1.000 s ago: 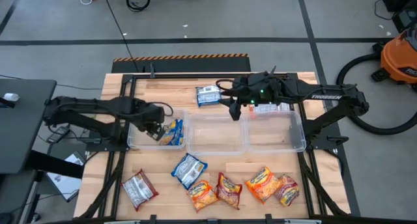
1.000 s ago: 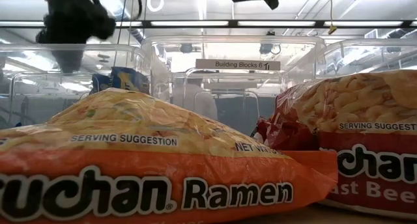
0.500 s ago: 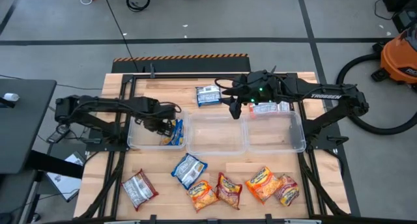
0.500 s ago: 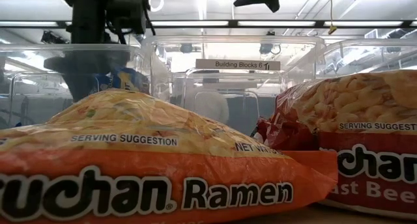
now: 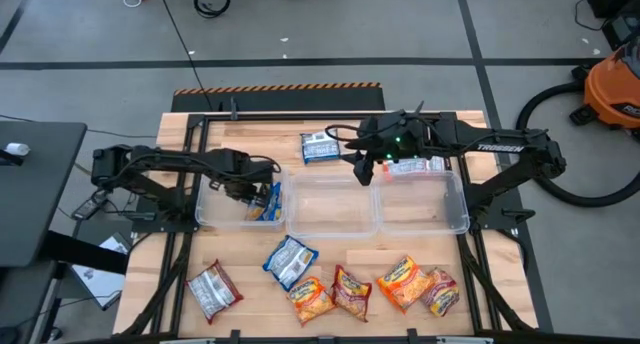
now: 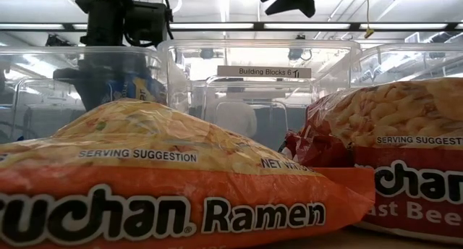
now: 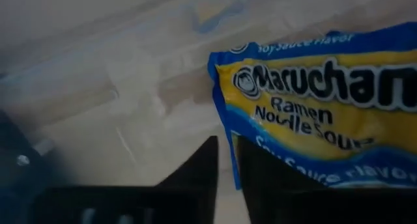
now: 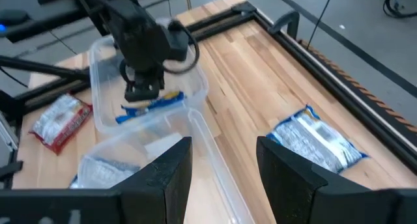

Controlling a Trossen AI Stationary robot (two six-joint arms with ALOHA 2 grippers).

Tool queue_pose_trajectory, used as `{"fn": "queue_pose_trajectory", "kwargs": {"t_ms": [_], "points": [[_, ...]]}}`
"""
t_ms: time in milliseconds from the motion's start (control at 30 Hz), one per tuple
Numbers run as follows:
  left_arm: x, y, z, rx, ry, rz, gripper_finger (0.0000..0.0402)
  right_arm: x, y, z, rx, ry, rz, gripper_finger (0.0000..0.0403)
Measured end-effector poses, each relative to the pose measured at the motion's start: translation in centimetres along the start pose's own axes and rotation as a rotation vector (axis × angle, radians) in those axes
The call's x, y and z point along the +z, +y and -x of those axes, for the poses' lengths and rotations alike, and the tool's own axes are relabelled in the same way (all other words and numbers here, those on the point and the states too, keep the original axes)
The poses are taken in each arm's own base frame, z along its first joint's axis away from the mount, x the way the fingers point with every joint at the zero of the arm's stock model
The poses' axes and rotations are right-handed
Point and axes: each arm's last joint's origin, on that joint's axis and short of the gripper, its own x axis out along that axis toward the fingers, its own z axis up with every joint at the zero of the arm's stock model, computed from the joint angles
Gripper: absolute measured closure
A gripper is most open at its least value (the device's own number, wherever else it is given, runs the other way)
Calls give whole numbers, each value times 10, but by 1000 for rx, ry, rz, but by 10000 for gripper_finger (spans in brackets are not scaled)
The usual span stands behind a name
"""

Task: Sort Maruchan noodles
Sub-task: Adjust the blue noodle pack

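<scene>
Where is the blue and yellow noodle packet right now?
In the high view, the blue and yellow packet lies inside the left clear bin, on the table's left side, right under the left gripper.

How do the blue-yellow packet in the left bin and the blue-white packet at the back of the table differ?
The blue-yellow packet sits inside the left bin, right under the left gripper; the blue-white packet lies on bare wood behind the bins, with the right gripper nearby. The first shows a yellow face with blue borders; the second is silvery white with blue. Both are small crinkly ramen packets.
</scene>
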Motion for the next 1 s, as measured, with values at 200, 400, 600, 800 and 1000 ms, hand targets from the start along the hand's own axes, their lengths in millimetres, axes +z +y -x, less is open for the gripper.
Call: {"fn": "queue_pose_trajectory", "kwargs": {"t_ms": [200,400,600,800,1000], "points": [[-4,2,6,-46,22,36,392,-4,0,0,14,44,6,226],[-22,-2,12,-67,33,96,396,-4,0,0,14,49,0,226],[-31,2,-9,-72,51,194,397,-4,0,0,14,45,-2,226],[-30,9,-34,-124,78,246,397,-4,0,0,14,45,-2,226],[-27,4,-36,-186,42,240,394,-4,0,0,14,45,-3,226]]}}
